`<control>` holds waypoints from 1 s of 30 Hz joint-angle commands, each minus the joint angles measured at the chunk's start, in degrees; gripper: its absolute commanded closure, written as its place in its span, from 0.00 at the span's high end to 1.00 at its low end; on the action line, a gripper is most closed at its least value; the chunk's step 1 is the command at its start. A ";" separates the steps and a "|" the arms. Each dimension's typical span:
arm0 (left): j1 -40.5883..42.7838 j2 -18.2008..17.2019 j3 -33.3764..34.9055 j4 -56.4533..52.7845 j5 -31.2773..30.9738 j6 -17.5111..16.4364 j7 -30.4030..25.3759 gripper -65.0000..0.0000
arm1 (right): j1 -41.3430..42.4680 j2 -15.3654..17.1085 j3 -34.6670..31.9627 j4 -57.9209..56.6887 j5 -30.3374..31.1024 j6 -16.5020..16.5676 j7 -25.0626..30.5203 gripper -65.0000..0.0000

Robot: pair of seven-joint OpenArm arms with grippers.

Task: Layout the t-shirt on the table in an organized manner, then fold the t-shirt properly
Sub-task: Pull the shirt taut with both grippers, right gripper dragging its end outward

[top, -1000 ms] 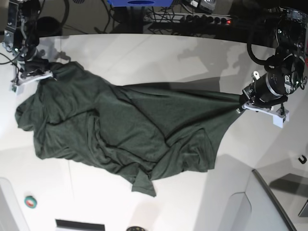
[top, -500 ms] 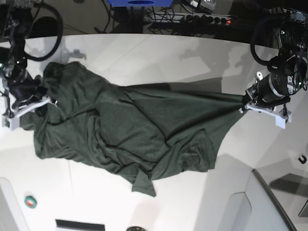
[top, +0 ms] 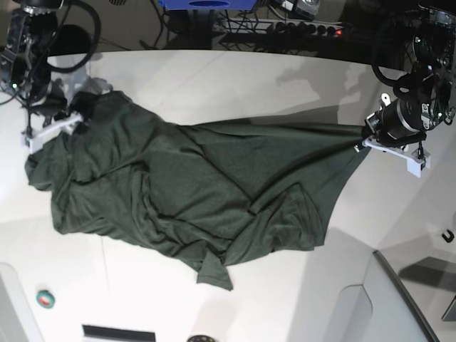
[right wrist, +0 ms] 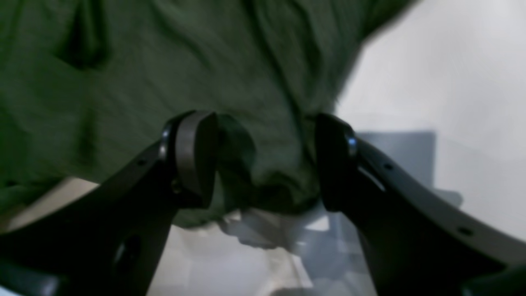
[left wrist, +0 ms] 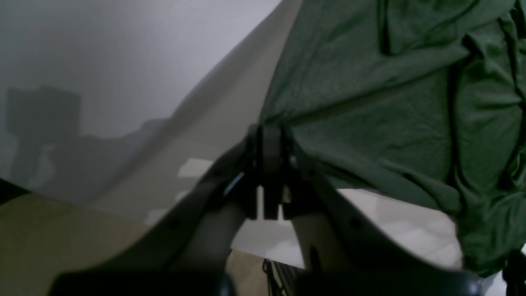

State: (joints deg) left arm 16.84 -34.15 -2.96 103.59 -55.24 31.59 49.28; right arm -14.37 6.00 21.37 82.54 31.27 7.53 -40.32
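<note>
The dark green t-shirt (top: 192,192) lies rumpled across the white table (top: 235,78), stretched from far left to right. At the right of the base view my left gripper (top: 362,144) is shut on a corner of the shirt and holds it taut; in the left wrist view its closed fingertips (left wrist: 267,148) pinch the cloth's edge (left wrist: 370,102). At the far left my right gripper (top: 71,117) stands open at the shirt's edge. In the right wrist view its fingers (right wrist: 193,156) are wide apart, with a loose bunch of the shirt (right wrist: 267,172) between them.
A small green tape roll (top: 45,298) lies near the front left. A black hook-shaped piece (top: 447,236) sits at the right edge, by a grey panel (top: 399,299). A power strip (top: 285,28) and cables run behind the table's far edge.
My right gripper has opened and let go of the shirt after swinging toward the front and back. The left gripper has drawn its corner slightly farther away.
</note>
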 commanded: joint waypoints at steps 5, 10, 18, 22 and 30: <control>-0.36 -0.97 1.60 0.80 0.17 0.10 -0.53 0.00 | -0.44 0.81 0.74 0.84 0.95 0.25 0.27 0.02; -0.36 -0.97 1.60 0.89 0.17 0.10 -0.53 0.00 | -6.77 0.90 0.83 14.03 0.95 -0.01 0.18 0.00; -0.45 -1.23 1.25 0.98 0.17 0.10 -0.53 0.00 | -6.60 -0.86 5.84 32.49 0.95 -0.19 -11.86 0.01; -0.71 -1.23 0.98 1.07 0.17 0.10 -0.53 0.00 | 4.13 -0.86 5.32 31.44 0.87 -0.10 -17.31 0.01; -0.80 -2.55 0.90 2.91 0.17 0.10 -0.53 0.00 | 29.71 1.25 -7.43 7.35 0.43 -0.10 -17.22 0.08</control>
State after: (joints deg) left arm 16.32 -35.79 -1.56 105.67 -54.85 31.70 49.25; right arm 14.55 6.98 14.06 88.44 31.03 7.33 -58.28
